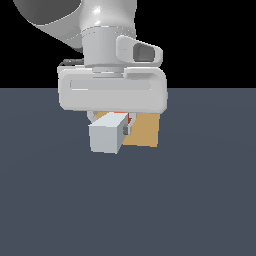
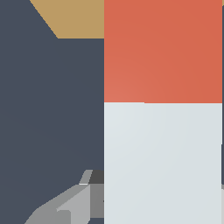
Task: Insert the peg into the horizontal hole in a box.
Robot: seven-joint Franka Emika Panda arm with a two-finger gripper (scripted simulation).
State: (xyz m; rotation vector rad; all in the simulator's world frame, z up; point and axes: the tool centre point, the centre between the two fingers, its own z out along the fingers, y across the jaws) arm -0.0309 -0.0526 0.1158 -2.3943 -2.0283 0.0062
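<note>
My gripper hangs low over the floor and is shut on the peg. The peg's pale grey-white end faces the exterior camera, and a sliver of its red-orange end shows behind one finger. The tan box stands right behind the peg, toward the exterior view's right. The hole is hidden by the peg and hand. In the wrist view the peg fills most of the picture, with its red-orange end pointing at the box. One grey finger shows beside it.
A dark blue-grey floor spreads around the box and peg. The white arm and hand body fill the upper middle of the exterior view and hide the box's top edge.
</note>
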